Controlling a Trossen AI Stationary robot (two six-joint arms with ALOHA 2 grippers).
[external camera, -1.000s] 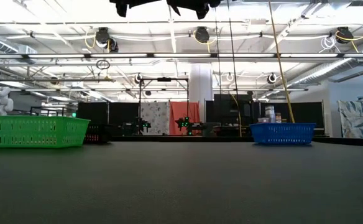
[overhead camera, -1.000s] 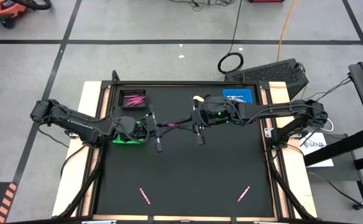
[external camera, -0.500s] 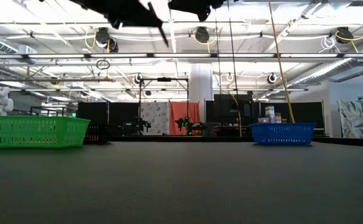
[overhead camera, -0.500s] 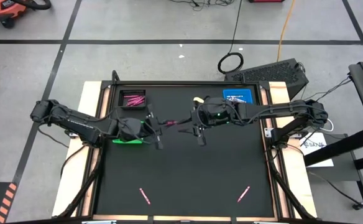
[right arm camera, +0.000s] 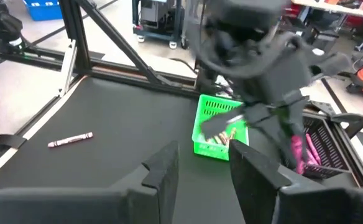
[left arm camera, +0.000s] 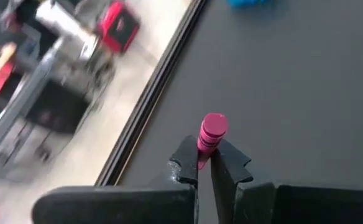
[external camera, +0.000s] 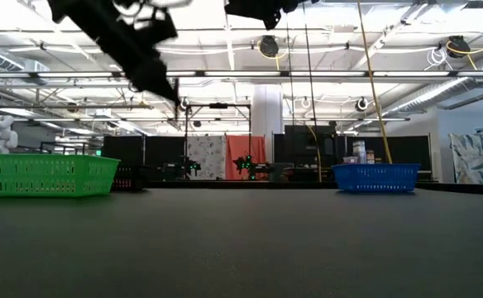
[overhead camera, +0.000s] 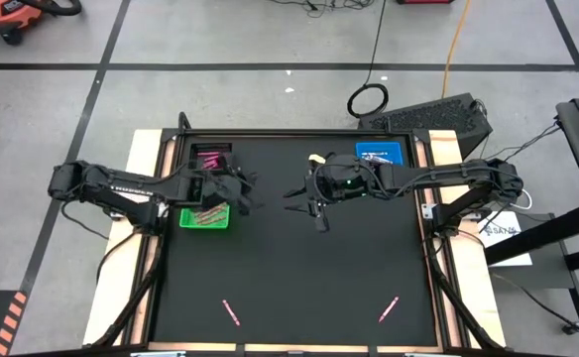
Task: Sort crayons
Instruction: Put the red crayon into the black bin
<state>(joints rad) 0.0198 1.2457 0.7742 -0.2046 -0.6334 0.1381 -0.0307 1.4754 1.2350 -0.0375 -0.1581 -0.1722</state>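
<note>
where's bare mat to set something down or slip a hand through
Free: the wide middle of the black mat, between the arms and the two pink crayons near the front edge. Crowded: the back strip, where the green basket, black tray, blue basket, left tool and right tool cluster.

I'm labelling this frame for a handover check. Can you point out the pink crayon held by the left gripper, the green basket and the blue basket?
pink crayon (left arm camera: 212,130): left wrist view, on its upper wrapped end above the fingers.
green basket (external camera: 47,175): low view, on its front mesh wall.
blue basket (external camera: 375,178): low view, on its front wall.
</note>
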